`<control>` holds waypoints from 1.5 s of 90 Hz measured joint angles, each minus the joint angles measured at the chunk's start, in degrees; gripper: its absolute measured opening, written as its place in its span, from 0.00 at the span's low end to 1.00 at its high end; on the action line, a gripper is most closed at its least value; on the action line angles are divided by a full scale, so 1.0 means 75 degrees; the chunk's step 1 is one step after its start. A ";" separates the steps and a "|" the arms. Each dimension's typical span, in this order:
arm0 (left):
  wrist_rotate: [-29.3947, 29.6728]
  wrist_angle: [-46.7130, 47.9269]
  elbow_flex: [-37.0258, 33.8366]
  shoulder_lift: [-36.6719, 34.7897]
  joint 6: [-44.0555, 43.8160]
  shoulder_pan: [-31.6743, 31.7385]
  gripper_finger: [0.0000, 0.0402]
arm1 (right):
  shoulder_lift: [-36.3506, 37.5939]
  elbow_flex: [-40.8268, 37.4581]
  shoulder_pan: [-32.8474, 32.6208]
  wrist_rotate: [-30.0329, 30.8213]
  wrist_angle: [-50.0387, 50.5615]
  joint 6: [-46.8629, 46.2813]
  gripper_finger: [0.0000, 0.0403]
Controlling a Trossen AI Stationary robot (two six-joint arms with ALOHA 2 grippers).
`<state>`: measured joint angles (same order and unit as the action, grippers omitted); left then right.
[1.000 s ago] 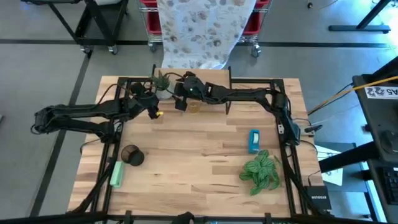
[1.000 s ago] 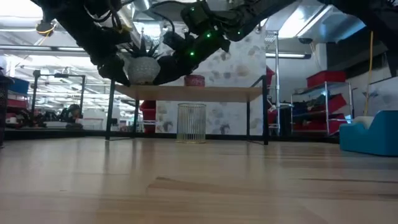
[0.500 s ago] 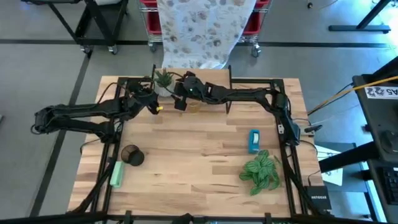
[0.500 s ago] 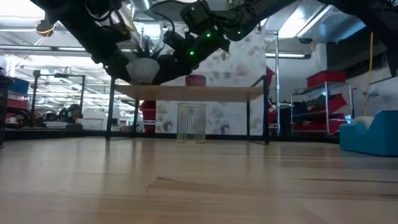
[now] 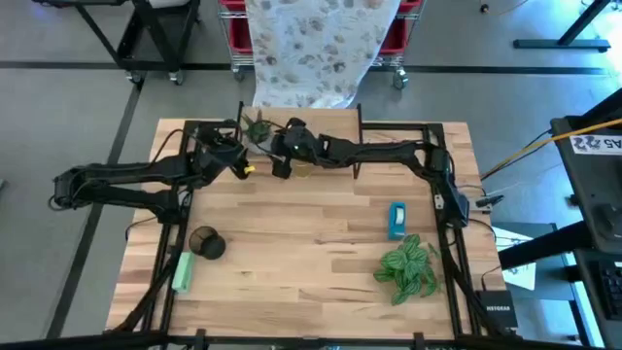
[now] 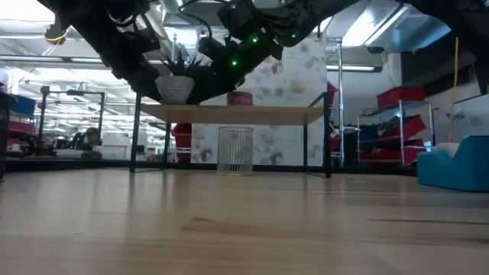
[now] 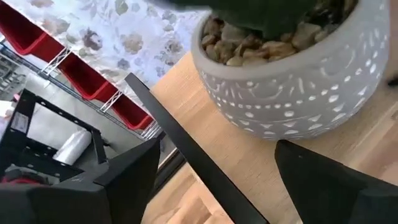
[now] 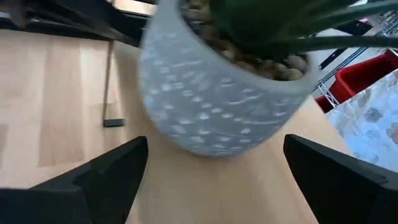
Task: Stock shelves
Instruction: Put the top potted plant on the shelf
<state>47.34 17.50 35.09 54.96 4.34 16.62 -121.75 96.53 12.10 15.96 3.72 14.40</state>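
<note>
Nearest the front edge of the table (image 5: 292, 282) in the high view we saw a leafy green plant (image 5: 408, 269), a green block (image 5: 182, 271) and a dark round cup (image 5: 205, 242), with a blue object (image 5: 397, 220) a little farther in. Beyond them, at the table's far edge, stood the shelves (image 6: 229, 114), their light plank top carried on thin black legs. A wire basket (image 6: 235, 150) sat under the plank and a small red container (image 6: 240, 98) on it. The grey patterned pot (image 7: 292, 81) with its spiky plant rested on the plank's left part. The left gripper (image 5: 233, 158) and right gripper (image 5: 279, 156) flanked it, each with fingers spread wide and apparently clear of the pot, though the low view was too crowded to be sure.
</note>
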 joint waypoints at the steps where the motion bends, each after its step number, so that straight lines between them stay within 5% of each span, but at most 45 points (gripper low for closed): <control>1: -0.0002 0.0001 0.0001 0.0000 -0.0020 0.0000 0.75 | 0.0000 0.0000 -0.0020 0.0030 0.0014 -0.0033 0.90; 28: 0.0085 0.0196 0.0001 -0.0094 -0.0089 -0.0029 0.75 | 0.0179 -0.0006 -0.0567 0.0501 0.0428 -0.0346 0.90; 44: 0.0203 0.0499 0.0001 -0.0542 -0.0086 -0.0226 0.75 | 0.0564 -0.0003 -0.0723 -0.0845 0.0372 -0.0689 0.82; 60: 0.0206 0.0781 0.0002 -0.1174 -0.0179 -0.0508 0.75 | 0.0435 0.0003 -0.0700 -0.1914 -0.0422 -0.1189 0.60; 84: -0.0058 0.0754 0.0004 -0.2043 -0.0562 -0.1027 0.75 | -0.0373 -0.0012 -0.0469 -0.2280 -0.1349 -0.1545 0.04; 135: -0.0062 0.0863 0.0006 -0.2299 -0.0604 -0.1177 0.75 | -0.0431 -0.0003 0.0510 -0.2397 -0.2275 -0.2240 0.00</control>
<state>46.87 23.97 35.14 37.71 -0.19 7.79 -124.99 96.51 15.93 -2.01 -13.34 -2.41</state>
